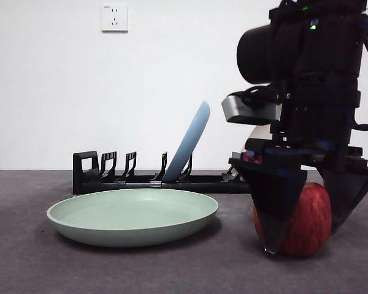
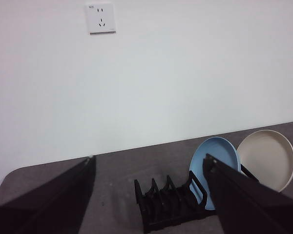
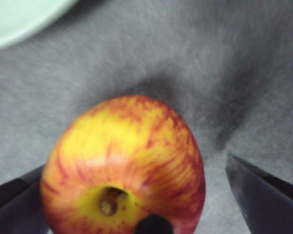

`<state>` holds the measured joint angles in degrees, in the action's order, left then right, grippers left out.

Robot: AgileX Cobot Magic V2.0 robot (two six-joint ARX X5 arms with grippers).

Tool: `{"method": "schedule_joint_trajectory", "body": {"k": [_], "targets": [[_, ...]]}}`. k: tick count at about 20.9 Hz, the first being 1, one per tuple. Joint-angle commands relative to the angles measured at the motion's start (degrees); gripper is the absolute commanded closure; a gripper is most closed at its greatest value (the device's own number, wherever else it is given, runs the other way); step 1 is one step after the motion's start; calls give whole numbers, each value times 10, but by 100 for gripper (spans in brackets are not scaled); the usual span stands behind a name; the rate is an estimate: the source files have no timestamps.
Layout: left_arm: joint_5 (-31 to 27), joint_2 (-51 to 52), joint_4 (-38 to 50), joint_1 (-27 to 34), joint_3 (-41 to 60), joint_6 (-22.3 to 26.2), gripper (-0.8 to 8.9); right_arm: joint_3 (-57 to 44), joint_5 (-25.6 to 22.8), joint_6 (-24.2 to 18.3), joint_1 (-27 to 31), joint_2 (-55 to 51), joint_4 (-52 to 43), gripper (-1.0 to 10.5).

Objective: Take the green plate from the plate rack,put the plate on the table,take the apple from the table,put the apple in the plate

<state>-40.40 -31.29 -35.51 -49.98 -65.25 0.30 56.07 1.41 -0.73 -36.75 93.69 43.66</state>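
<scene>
The green plate (image 1: 132, 214) lies flat on the table (image 1: 24, 269), in front of the plate rack (image 1: 129, 179). To its right the red and yellow apple (image 1: 311, 215) stands on the table, stem up. My right gripper (image 1: 302, 240) has come down over it, open, with one jaw on each side of the fruit. In the right wrist view the apple (image 3: 122, 161) fills the gap of the right gripper (image 3: 135, 163), and the plate's rim (image 3: 19, 17) shows in a corner. My left gripper (image 2: 149, 156) is open and empty, held high and facing the rack (image 2: 168, 202).
A light blue plate (image 1: 190, 141) leans upright in the rack. In the left wrist view a cream-white plate (image 2: 266, 158) stands beside the light blue plate (image 2: 215, 165). The rack runs along the table's far side by the white wall.
</scene>
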Motion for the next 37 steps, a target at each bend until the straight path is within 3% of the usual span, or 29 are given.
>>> {"method": "schedule_joint_trajectory", "body": {"k": [1,4,5,11,16,19,24,31,37], "targets": [[-2,2,3,2,3,-7,445,-2,0,14,-2,0,-5,477],[-2,2,3,2,3,-7,445,-2,0,13,-2,0,-1,927],[-2,2,3,2,3,-7,445,-2,0,13,-2,0,-3,959],[0,2,3,2,3,-7,445,33,-1,13,-2,-23,5,958],[0,0,2,2,3,-7,445,163,12,5,-18,-37,5,959],[1,-1,2,2,3,-7,445,259,58,1,-34,12,7,959],[0,-1,-4,2,3,-5,445,403,58,-8,-61,153,39,959],[0,-1,-21,2,3,-3,445,417,57,-8,-95,283,54,958],[0,-1,-41,2,3,-3,445,417,55,-8,-103,302,54,959]]}}
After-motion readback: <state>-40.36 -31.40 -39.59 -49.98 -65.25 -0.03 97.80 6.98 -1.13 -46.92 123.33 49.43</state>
